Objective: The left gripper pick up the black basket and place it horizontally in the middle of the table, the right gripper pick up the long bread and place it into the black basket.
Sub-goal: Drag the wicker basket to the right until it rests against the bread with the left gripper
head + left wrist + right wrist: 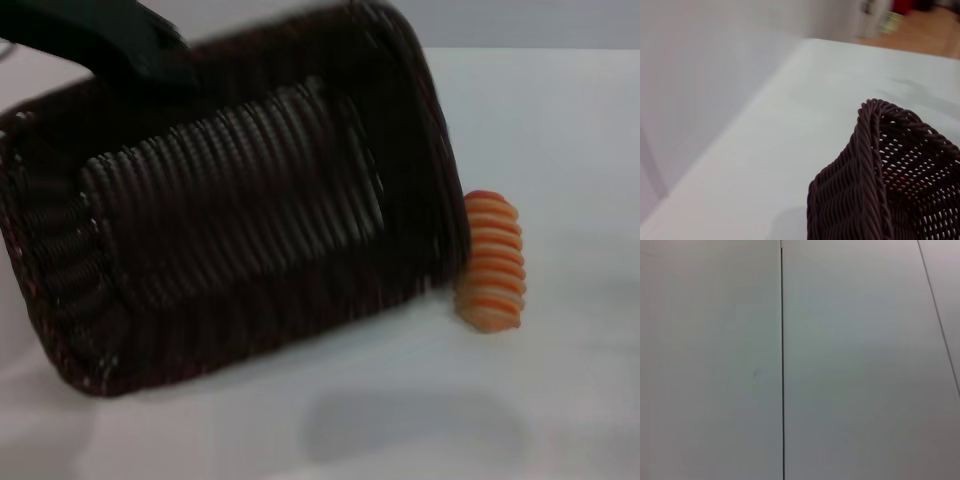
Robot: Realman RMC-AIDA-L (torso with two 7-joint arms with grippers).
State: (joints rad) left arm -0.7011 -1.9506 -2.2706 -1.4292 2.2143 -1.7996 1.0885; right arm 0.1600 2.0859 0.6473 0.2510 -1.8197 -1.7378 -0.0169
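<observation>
The black basket fills the left and middle of the head view. It is tilted and raised off the white table, with its open inside facing the camera. The left gripper shows as a blurred black shape at the basket's upper rim and holds it there. A corner of the basket's braided rim shows in the left wrist view. The long bread, with orange and cream ridges, lies on the table just right of the basket, partly hidden by its right edge. The right gripper is out of view.
A faint shadow lies on the table below the basket. The left wrist view shows the table's edge beside a pale wall, with a room floor beyond. The right wrist view shows only a white panel with a thin dark seam.
</observation>
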